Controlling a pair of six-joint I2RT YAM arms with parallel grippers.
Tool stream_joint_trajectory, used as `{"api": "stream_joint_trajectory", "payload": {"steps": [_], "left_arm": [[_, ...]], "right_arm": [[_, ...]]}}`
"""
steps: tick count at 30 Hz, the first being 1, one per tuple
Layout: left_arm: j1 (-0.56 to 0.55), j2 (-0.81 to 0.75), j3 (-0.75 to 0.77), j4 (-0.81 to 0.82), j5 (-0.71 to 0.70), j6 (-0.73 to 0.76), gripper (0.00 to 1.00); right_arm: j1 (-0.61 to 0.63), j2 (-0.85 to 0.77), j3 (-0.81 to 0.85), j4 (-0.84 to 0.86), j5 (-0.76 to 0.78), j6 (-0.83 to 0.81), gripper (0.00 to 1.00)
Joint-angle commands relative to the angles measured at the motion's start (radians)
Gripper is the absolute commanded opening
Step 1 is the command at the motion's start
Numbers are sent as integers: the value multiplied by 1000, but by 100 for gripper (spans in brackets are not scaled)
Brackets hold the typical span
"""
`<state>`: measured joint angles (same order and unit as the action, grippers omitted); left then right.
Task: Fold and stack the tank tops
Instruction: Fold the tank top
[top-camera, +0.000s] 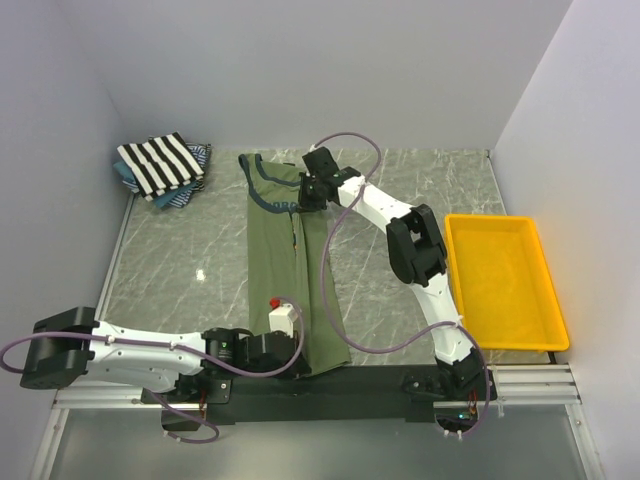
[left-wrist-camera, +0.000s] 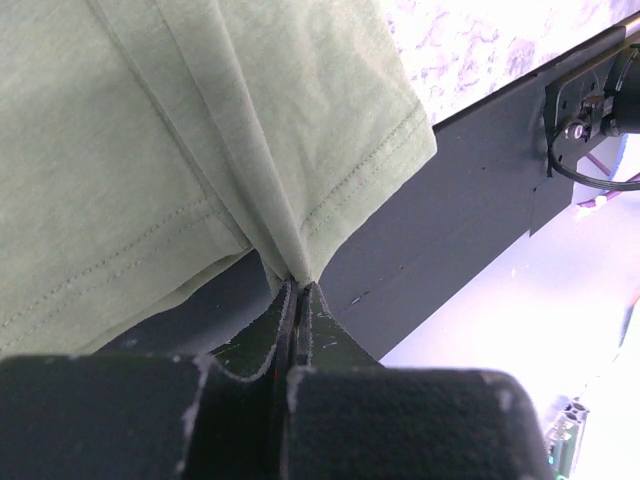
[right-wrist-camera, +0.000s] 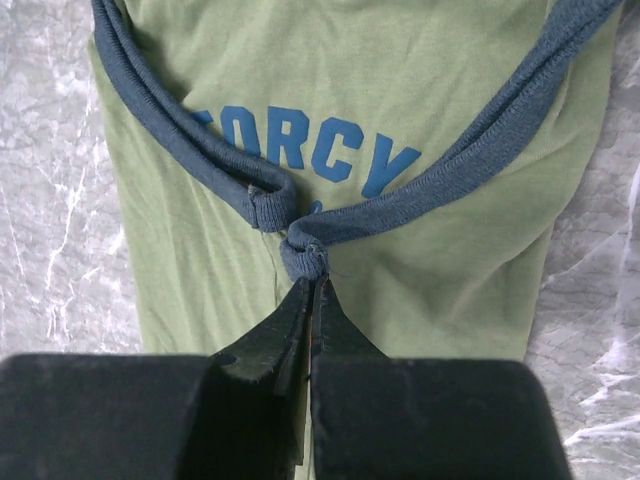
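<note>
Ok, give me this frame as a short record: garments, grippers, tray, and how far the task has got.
Garment in work: green tank top, stretched lengthwise down the table, apparently already folded narrow
Near end: left gripper shut on the hem
Far end: right gripper shut on the navy trim
Stack: striped top on blue patterned tops, far left corner
Tray: yellow tray, right side, apart from the clothes
Progress: green tank top not yet on the stack
</note>
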<state>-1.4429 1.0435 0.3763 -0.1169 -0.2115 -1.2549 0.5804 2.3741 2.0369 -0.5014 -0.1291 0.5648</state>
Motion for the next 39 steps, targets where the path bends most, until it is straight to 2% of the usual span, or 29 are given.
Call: {"api": "stream_joint_trajectory", "payload": {"steps": [1,25,27,28,30,31,34,39], "left_arm": [[-2,-20,-19,25,38,-51,1],[-2,-56,-53,-32,17,-127,1],[-2,-65,-56,-39,18,-129,1],[-2,-72,-53,-44,11,-130,7],[-2,-86,-47,-69,8,-130,15],[-4,-106,-33,-85,-6,-129,28],[-5,-173,18,-185,-61,-132,43],[-5,-312,127,-513,-224,-214,48]], "right_arm": [[6,2,52,58,31,23,0],[25,59,69,165,2,55,0],[25,60,69,170,-3,53,6],[26,57,66,172,-6,52,15],[26,47,57,179,-17,49,24],[24,28,46,185,-23,46,30],[24,-28,34,178,-23,21,38],[-2,-200,-32,153,6,0,43]]}}
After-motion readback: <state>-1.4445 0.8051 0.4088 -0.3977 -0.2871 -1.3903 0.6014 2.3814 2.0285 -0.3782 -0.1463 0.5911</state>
